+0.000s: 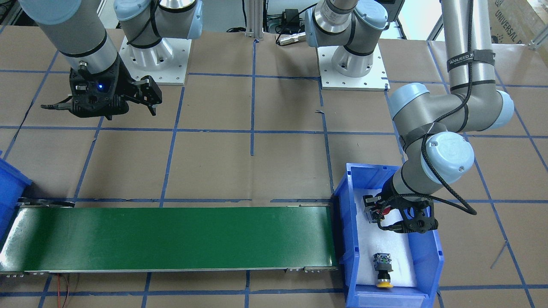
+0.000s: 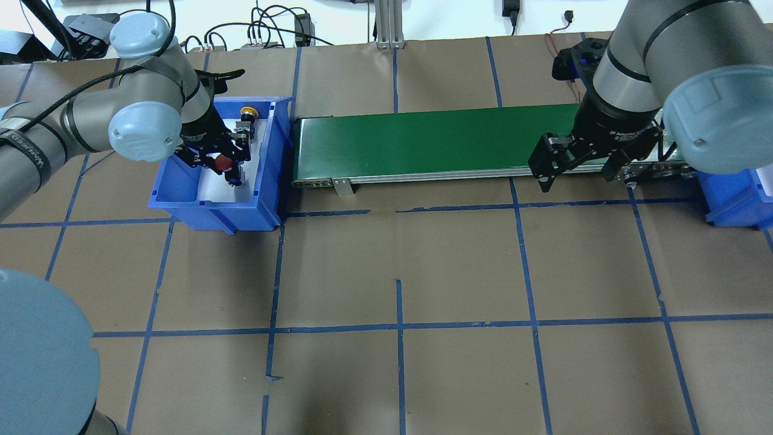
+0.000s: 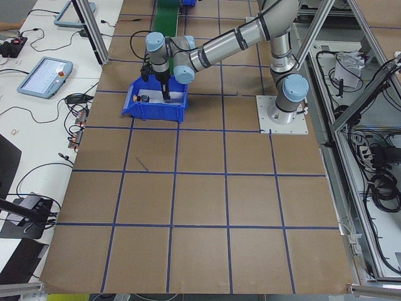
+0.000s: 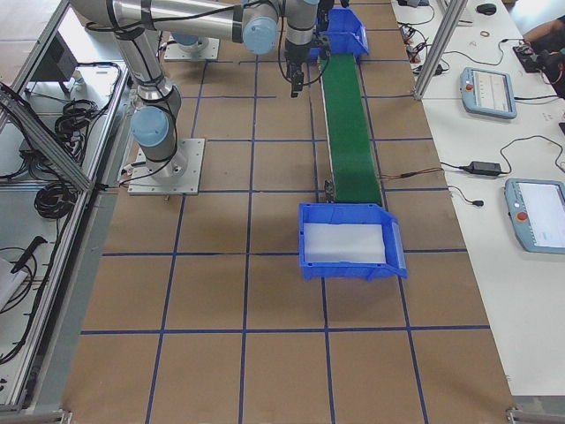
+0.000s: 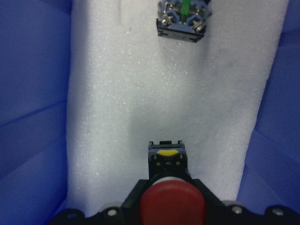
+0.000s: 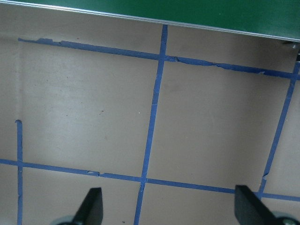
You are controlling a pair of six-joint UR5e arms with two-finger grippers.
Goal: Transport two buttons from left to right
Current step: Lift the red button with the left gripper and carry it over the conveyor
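The red button (image 5: 172, 206) sits between my left gripper's (image 5: 171, 212) jaws, its black body pointing forward over the white foam. The left gripper (image 2: 232, 166) is low inside the left blue bin (image 2: 211, 214), and the red cap (image 2: 224, 162) also shows from overhead. The yellow button (image 1: 382, 268) lies on its side on the foam farther along the same bin; its base (image 5: 182, 18) shows in the left wrist view. My right gripper (image 2: 552, 163) is open and empty above the brown table, just in front of the conveyor's right end.
A green conveyor belt (image 2: 435, 142) runs from the left bin to a second blue bin (image 2: 734, 199) at the right, lined with white foam (image 4: 344, 243). The brown table is marked with blue tape lines (image 6: 152, 108).
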